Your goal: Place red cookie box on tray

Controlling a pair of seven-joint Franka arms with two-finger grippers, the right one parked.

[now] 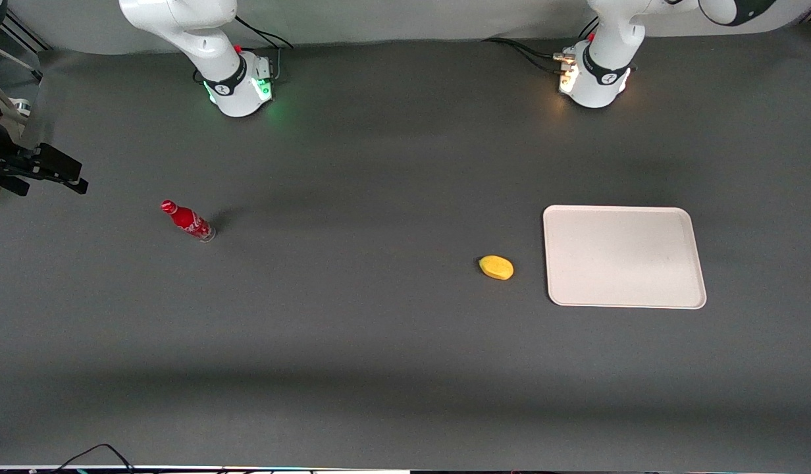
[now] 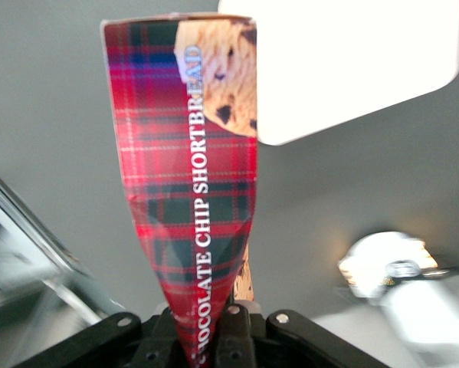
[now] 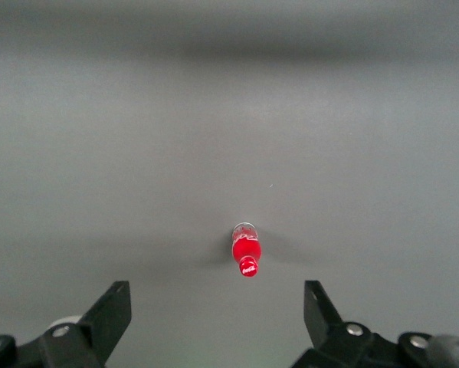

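Observation:
In the left wrist view the working arm's gripper (image 2: pixel 206 331) is shut on one end of the red cookie box (image 2: pixel 191 192). The box is a dark-red tartan carton reading "chocolate chip shortbread", with a cookie picture at its free end. It hangs high above the table, and the cream-white tray (image 2: pixel 352 61) shows below, beside the box's free end. In the front view the tray (image 1: pixel 623 258) lies bare on the dark table toward the working arm's end. The gripper and the box are out of the front view.
A yellow fruit (image 1: pixel 496 267) lies on the table close beside the tray. A small red bottle (image 1: pixel 187 220) stands toward the parked arm's end and also shows in the right wrist view (image 3: pixel 246 253). Black equipment (image 1: pixel 37 168) juts in at that end's edge.

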